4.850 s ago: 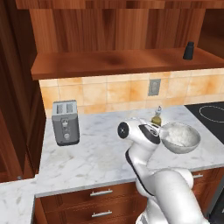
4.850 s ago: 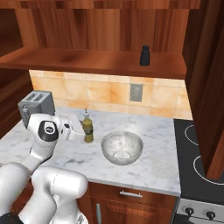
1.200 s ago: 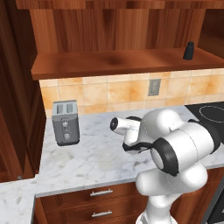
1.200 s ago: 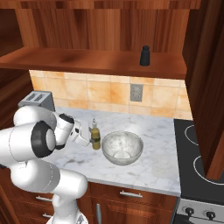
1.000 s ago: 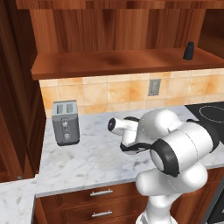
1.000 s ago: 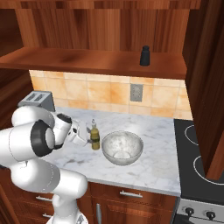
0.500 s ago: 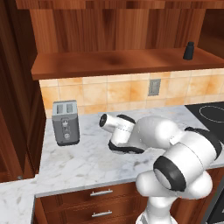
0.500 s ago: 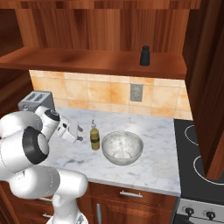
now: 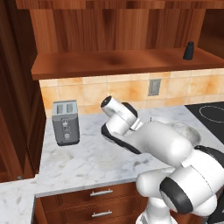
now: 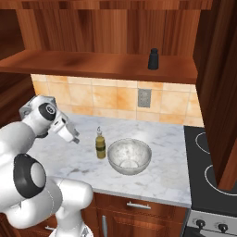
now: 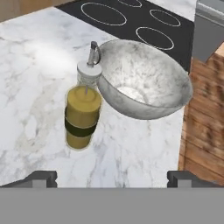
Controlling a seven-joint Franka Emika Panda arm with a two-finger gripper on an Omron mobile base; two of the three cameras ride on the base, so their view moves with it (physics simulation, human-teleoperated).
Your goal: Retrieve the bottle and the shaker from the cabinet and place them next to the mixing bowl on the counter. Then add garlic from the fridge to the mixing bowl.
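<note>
White marble made up the tabletop (image 10: 162, 178), with brown wood drawers under it and orange tiles on the wall behind. You could see the bottle (image 10: 100, 145) standing up on the tabletop, just beside the bowl (image 10: 129, 156) on its left in the right base view. From the hand's camera, the bottle (image 11: 82, 114) and the bowl (image 11: 144, 83) looked very close, maybe touching. The shaker (image 10: 153, 59) was up on the cabinet shelf (image 10: 92, 65), well apart from the bowl. Your hand (image 10: 70, 134) was up above the tabletop, to the left of the bottle, and it held nothing. Its two fingers (image 11: 41, 178) were spread wide apart. A grey toaster (image 9: 65, 122) sat by the wall at the far left. A black stove top (image 10: 213, 162) was to the right of the bowl.
</note>
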